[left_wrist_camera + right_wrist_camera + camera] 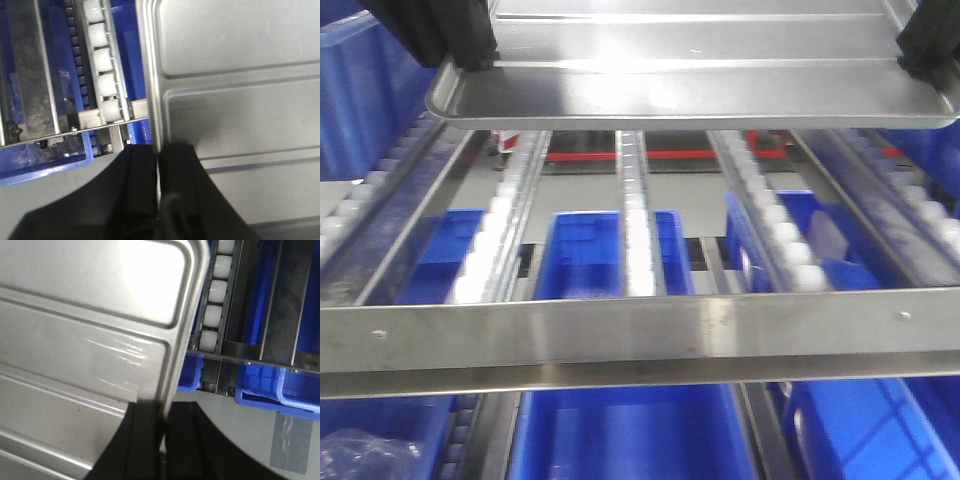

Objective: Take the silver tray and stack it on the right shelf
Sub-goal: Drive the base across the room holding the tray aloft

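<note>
Front view: the silver tray [690,95] hung level across the top of the picture, above the roller rack and clear of it, with a strip of open air under its near rim. The left gripper [470,55] pinched the tray's left edge and the right gripper [925,60] its right edge. Three roller lanes [635,220] ran away under the tray. The shiny front crossbar lay nearer the camera and lower. Blue bins [590,250] sat beneath the rails.

Left wrist view: both black fingers [140,170] were clamped together on the rolled left rim, one outside, one inside. Just outside that rim ran a lane of white rollers, with a blue bin below it.

Right wrist view: same story, the fingers [145,425] were squeezed onto the right rim near a rounded corner. Rollers stood just beside the rim, then steel rails. Beyond those were more blue bins, over grey floor [250,435].
</note>
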You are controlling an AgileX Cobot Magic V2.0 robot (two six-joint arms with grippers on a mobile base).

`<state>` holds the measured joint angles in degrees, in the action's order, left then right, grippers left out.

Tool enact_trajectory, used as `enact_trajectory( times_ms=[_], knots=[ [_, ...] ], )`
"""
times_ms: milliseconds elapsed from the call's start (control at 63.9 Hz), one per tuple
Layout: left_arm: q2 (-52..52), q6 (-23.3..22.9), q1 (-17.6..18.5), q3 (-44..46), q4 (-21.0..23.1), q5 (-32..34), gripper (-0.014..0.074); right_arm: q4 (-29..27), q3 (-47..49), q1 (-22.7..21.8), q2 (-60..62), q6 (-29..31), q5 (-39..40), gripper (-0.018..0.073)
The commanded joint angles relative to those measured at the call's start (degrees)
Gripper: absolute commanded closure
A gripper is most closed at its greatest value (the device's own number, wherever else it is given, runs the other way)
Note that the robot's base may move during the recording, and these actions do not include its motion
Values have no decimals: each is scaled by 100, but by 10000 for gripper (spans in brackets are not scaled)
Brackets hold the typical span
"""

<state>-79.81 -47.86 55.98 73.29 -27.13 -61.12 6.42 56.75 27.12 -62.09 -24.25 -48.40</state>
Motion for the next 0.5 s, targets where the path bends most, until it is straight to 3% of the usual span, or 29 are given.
enact_trajectory(
  times_ms=[0, 485],
  knots=[
    [207, 213, 33, 137, -416, -239, 689, 374, 153, -11, 134, 143, 272, 501],
    [207, 213, 33, 137, -406, -239, 689, 374, 153, -11, 134, 143, 272, 501]
  ],
)
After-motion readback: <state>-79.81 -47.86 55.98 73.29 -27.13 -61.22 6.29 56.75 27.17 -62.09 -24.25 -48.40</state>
